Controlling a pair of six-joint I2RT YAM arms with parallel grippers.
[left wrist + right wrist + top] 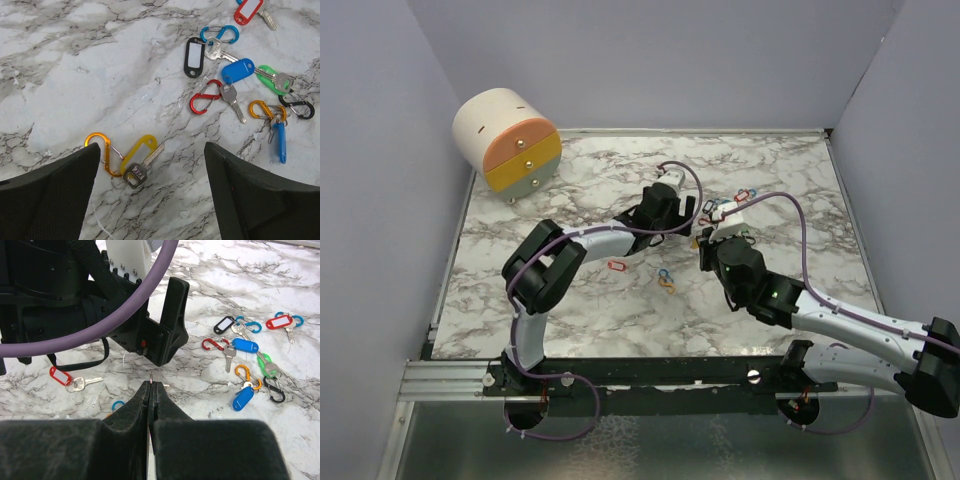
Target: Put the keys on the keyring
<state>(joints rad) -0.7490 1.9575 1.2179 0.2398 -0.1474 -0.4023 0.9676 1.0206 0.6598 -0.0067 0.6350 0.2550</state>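
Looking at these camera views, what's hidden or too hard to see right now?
- Top view: the keys are too small to tell apart.
- Left wrist view: the red-tagged key is cut off by the top edge.
- Right wrist view: the right fingers are pressed shut; whether they pinch anything is unclear.
- Right wrist view: the blue clip is half hidden behind those fingers.

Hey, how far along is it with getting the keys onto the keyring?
Partly. The yellow-tagged key already looks joined to an orange carabiner. In hand: the left gripper is open over that pair; the right gripper is shut, on what I cannot tell. Left: the red-tagged key lies alone, no carabiner, and other keys sit scattered.
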